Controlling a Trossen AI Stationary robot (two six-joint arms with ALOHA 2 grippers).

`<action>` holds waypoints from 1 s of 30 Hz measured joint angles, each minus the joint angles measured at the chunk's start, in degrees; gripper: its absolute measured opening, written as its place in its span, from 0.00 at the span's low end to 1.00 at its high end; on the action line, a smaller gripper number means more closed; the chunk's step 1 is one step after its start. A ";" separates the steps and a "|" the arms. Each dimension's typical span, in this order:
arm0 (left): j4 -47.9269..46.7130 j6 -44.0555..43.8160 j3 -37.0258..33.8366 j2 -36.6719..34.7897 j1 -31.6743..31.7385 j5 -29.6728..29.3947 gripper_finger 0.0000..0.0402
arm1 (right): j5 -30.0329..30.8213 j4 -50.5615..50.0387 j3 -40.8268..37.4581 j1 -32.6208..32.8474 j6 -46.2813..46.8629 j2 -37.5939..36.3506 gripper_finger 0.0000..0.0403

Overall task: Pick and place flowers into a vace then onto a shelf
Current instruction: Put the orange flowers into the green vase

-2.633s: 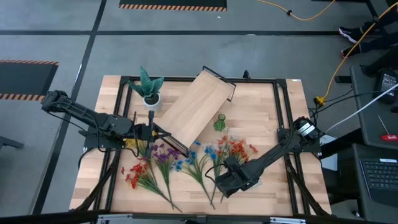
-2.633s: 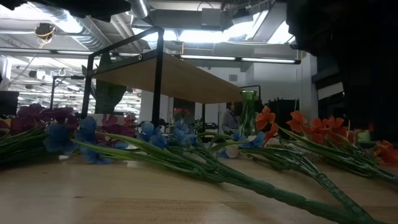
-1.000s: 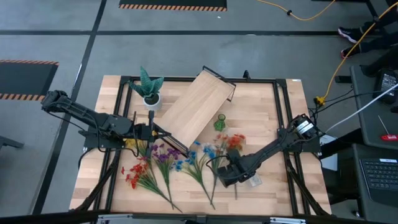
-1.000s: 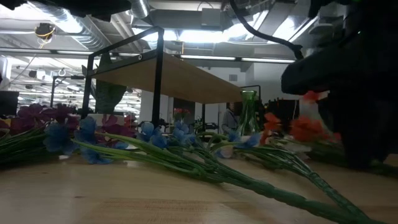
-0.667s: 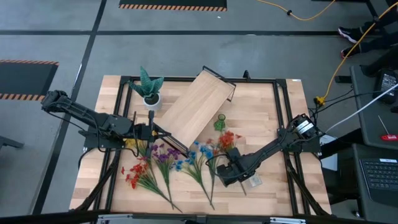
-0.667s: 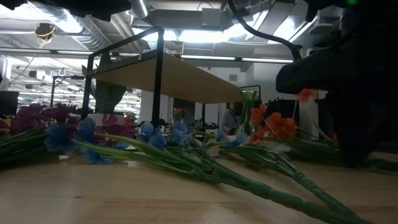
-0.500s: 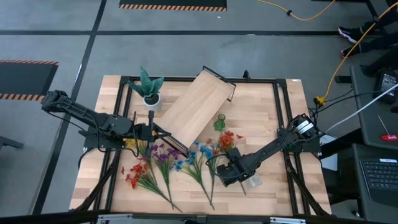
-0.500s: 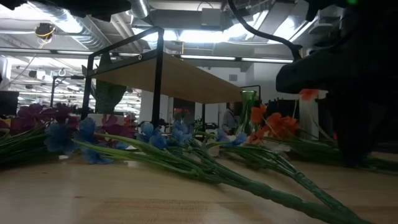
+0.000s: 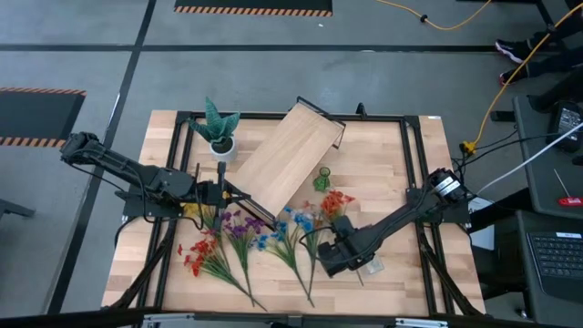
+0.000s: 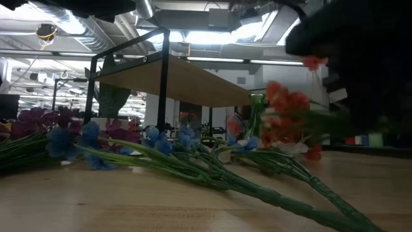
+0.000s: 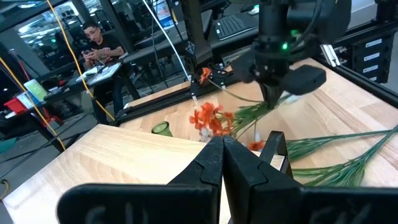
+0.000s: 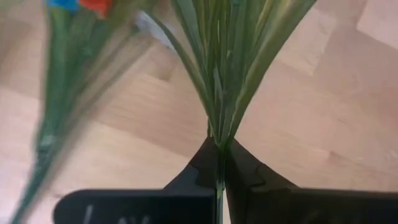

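Right gripper [image 12: 219, 163] clamped on orange flowers [image 9: 335, 201] stem, near vace [image 9: 322, 179].

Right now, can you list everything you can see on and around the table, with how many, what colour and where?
shelf: one, light wood with black frame, lying diagonally at the table's middle back.
vase: one, green, upright just beside the shelf's right edge.
orange-red sprig: one, held by its stem in the right gripper, blossoms near the vase.
loose flowers: several sprigs, red, purple and blue with green stems, lying along the table's front.
potted plant: one, spiky green in a white pot, back left.
table: one, light wood with a black rail frame.
person: one, seated in the room beyond, seen from the left wrist.
left gripper: shut, at the shelf's near left end.
right gripper: shut on the sprig's stem, front right of centre.
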 joint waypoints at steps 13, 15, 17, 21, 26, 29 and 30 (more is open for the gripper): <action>0.00 0.00 0.00 0.00 0.00 0.00 0.01 | 5.26 -15.10 12.09 1.60 -0.29 -0.04 0.02; 0.00 0.00 0.00 0.00 -0.02 0.01 0.01 | 6.11 -18.54 14.15 2.22 1.08 -0.04 0.02; 0.00 0.01 0.00 0.00 0.00 0.01 0.01 | 6.84 -21.42 16.00 2.85 2.36 -0.04 0.02; -0.02 0.00 0.00 0.00 -0.02 0.02 0.01 | 8.89 -25.85 18.90 4.07 5.02 -0.16 0.02; -0.11 0.00 0.00 0.00 0.00 0.02 0.01 | 11.89 -25.67 19.68 4.76 3.85 -0.47 0.02; -0.20 0.01 0.00 0.01 0.00 0.02 0.01 | 12.14 -25.47 19.49 4.74 2.34 -1.22 0.02; -0.23 0.02 0.00 0.02 0.00 0.02 0.01 | 12.94 -25.55 19.48 4.72 1.98 -1.55 0.02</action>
